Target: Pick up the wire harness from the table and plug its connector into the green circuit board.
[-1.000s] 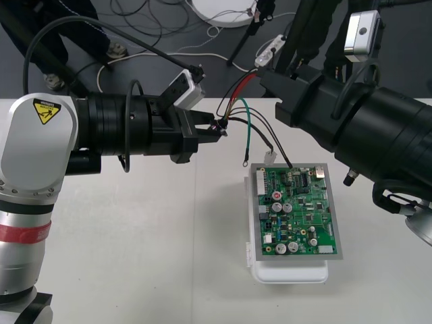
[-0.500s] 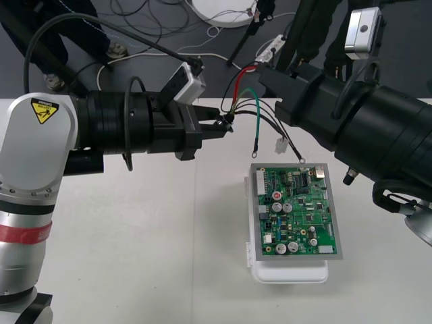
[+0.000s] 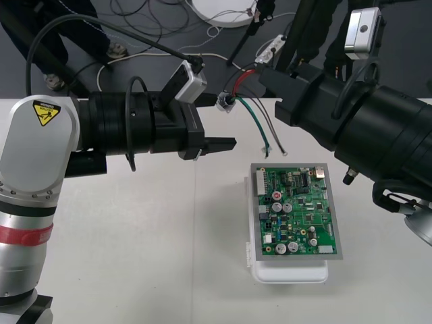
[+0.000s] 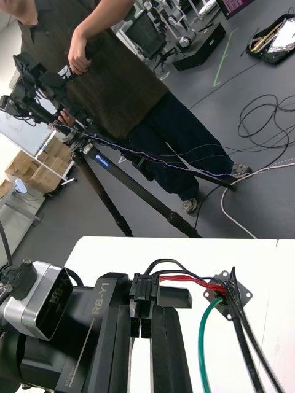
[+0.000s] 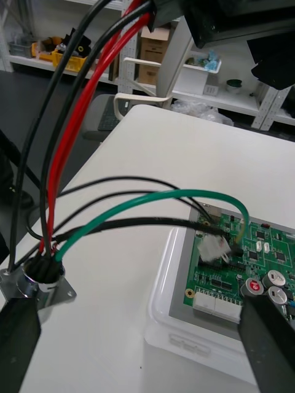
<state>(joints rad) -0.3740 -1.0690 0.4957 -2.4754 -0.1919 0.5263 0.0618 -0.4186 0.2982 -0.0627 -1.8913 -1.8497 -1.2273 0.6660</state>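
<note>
The green circuit board (image 3: 297, 212) sits on its white base (image 3: 290, 273) at the table's right of centre. My right gripper (image 4: 150, 307) is shut on the wire harness at its black plug (image 4: 144, 290), high above the far table edge. From there, red and black wires run to the flanged metal socket (image 3: 225, 102), which hangs free. My left gripper (image 3: 217, 123) stands open around the socket (image 5: 40, 282), with one finger (image 5: 18, 334) just beside it. Green and black wires (image 3: 260, 125) dangle toward the board, ending in a small white connector (image 5: 215, 249).
Both arms meet over the table's far half, the right arm's bulky dark body (image 3: 364, 121) above the board's far right corner. Cables and a tripod stand on the dark floor (image 3: 169, 27) beyond the far edge. Bare table (image 3: 148, 236) lies left of the board.
My left gripper has opened and let go of the socket end. The harness now hangs from the right gripper, and its loose ends have risen off the board's far edge.
</note>
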